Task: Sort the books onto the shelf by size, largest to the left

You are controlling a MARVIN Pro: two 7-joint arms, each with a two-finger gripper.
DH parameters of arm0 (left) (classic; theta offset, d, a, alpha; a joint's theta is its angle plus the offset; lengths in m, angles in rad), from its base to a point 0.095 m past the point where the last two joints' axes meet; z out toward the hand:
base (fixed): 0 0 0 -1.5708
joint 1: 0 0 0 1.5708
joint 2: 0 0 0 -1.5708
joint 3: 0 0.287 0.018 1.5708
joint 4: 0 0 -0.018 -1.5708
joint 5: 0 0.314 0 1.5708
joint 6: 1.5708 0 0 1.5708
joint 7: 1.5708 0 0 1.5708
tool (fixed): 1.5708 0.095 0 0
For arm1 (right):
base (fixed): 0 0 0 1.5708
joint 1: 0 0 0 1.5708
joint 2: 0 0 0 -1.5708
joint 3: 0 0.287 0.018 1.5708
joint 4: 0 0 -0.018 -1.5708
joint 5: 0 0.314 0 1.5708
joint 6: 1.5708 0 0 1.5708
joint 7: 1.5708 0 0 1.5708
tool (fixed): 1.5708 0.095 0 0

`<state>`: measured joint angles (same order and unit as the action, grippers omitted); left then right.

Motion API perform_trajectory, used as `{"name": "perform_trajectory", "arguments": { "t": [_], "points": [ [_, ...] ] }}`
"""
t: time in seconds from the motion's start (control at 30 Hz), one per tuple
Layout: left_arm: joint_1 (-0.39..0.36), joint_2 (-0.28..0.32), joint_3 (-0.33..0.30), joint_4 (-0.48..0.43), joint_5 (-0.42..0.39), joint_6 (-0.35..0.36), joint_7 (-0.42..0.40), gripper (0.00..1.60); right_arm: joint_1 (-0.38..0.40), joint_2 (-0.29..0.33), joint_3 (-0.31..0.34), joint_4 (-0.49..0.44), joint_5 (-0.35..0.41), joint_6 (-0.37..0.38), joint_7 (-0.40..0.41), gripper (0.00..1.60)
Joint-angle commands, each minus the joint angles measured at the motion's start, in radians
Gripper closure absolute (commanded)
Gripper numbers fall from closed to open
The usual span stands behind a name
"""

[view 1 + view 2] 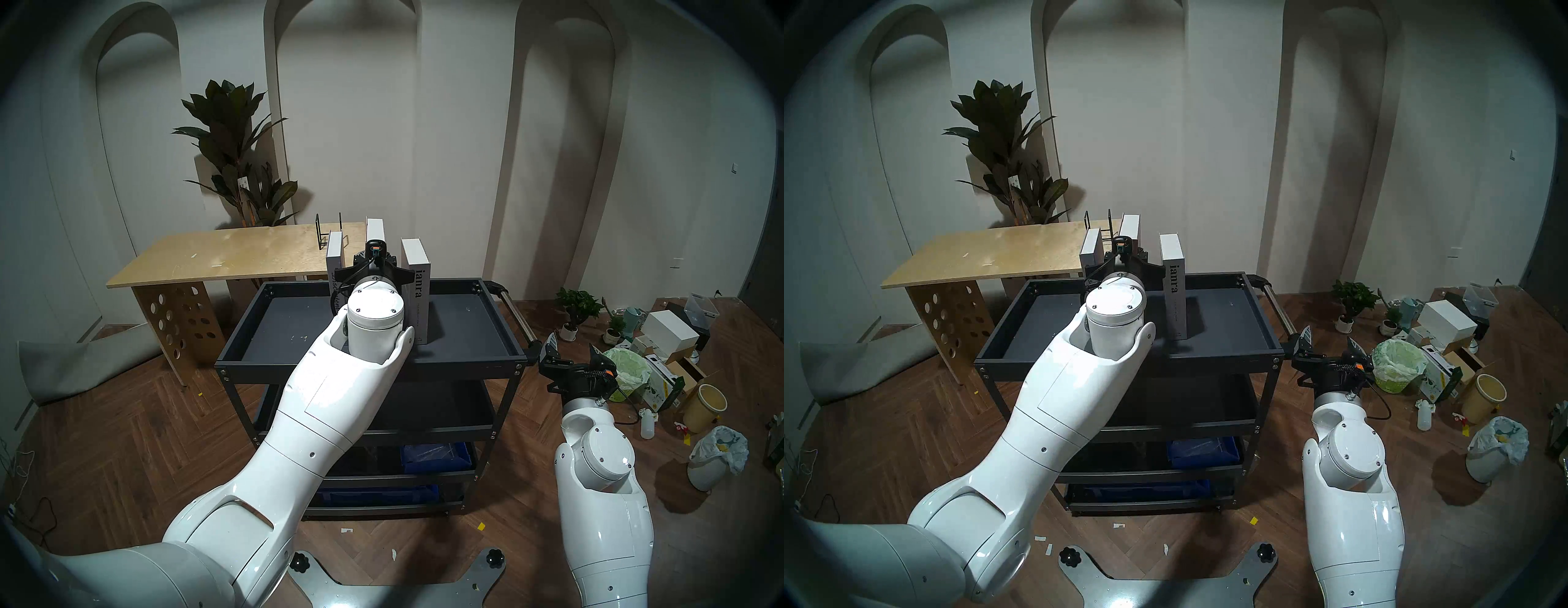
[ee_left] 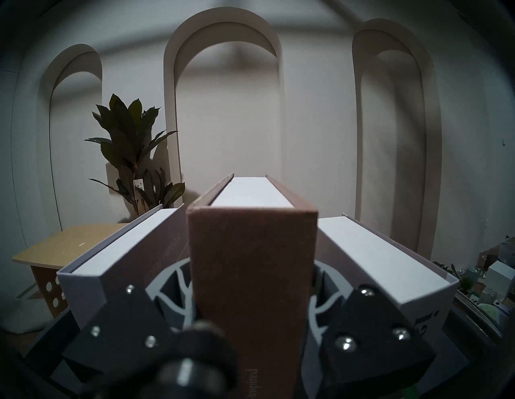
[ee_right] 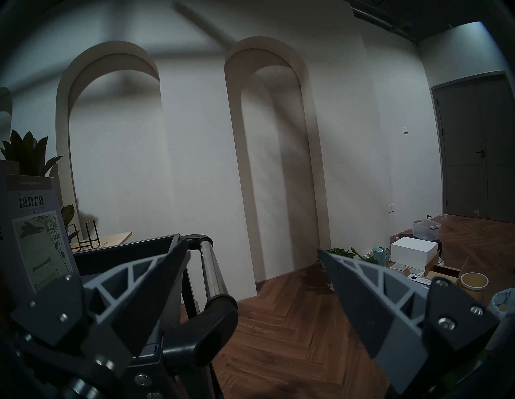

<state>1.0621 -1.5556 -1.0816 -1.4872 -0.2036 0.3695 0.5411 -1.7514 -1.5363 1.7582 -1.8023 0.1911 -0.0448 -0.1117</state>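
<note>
Three books stand upright on the top tray of the dark grey cart (image 1: pixel 271 335). The tall brown book (image 1: pixel 375 229) is in the middle, the grey-lilac "Discontent" book (image 1: pixel 334 259) is left of it, and the white-grey "ianra" book (image 1: pixel 418 288) is to the right. My left gripper (image 2: pixel 250 278) is closing on the brown book's spine (image 2: pixel 250 250), with a finger on each side. My right gripper (image 1: pixel 572 346) is open and empty, just off the cart's front right corner beside the chrome handle (image 3: pixel 211 267).
A plywood table (image 1: pixel 220 254) with a black wire bookend (image 1: pixel 329 231) stands behind the cart to the left, with a plant (image 1: pixel 237 140) behind it. Blue bins (image 1: pixel 437 456) sit on a lower tier. Boxes (image 1: pixel 668 335), pots and bins litter the floor at the right.
</note>
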Motion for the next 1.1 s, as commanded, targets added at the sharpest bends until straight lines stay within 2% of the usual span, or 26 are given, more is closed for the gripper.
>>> {"name": "perform_trajectory", "arguments": {
  "t": [0.0, 0.23, 0.33, 0.4, 0.73, 0.93, 0.97, 1.0, 1.07],
  "points": [
    [-0.017, 0.003, 0.001, -0.088, 0.018, -0.011, 0.011, 1.60, 0.005, -0.004, -0.003, -0.024, 0.004, -0.012, 0.004, 0.00],
    [-0.002, 0.015, 0.012, -0.193, 0.042, -0.007, 0.024, 1.60, -0.008, -0.005, -0.006, -0.033, 0.008, -0.016, 0.012, 0.00],
    [-0.012, 0.015, 0.012, -0.208, 0.047, -0.017, 0.028, 1.60, -0.009, -0.006, -0.009, -0.036, 0.008, -0.016, 0.014, 0.00],
    [-0.011, 0.021, 0.012, -0.257, 0.047, -0.010, 0.029, 1.60, -0.008, -0.005, -0.009, -0.036, 0.011, -0.017, 0.017, 0.00],
    [-0.082, 0.013, 0.020, -0.357, 0.069, -0.044, 0.029, 1.60, -0.001, -0.004, -0.021, -0.029, 0.021, -0.015, 0.029, 0.00],
    [-0.096, 0.048, 0.002, -0.429, 0.087, -0.023, 0.023, 1.60, 0.001, -0.001, -0.032, -0.027, 0.029, -0.017, 0.043, 0.00],
    [-0.079, 0.064, -0.003, -0.476, 0.082, 0.001, 0.015, 1.60, 0.001, -0.001, -0.034, -0.028, 0.030, -0.017, 0.045, 0.00],
    [-0.096, 0.062, -0.007, -0.450, 0.089, -0.010, 0.016, 1.60, 0.002, 0.000, -0.036, -0.028, 0.030, -0.018, 0.047, 0.00],
    [-0.089, 0.080, -0.019, -0.486, 0.088, 0.008, 0.008, 1.60, 0.004, 0.000, -0.042, -0.031, 0.031, -0.018, 0.051, 0.00]
  ]
}}
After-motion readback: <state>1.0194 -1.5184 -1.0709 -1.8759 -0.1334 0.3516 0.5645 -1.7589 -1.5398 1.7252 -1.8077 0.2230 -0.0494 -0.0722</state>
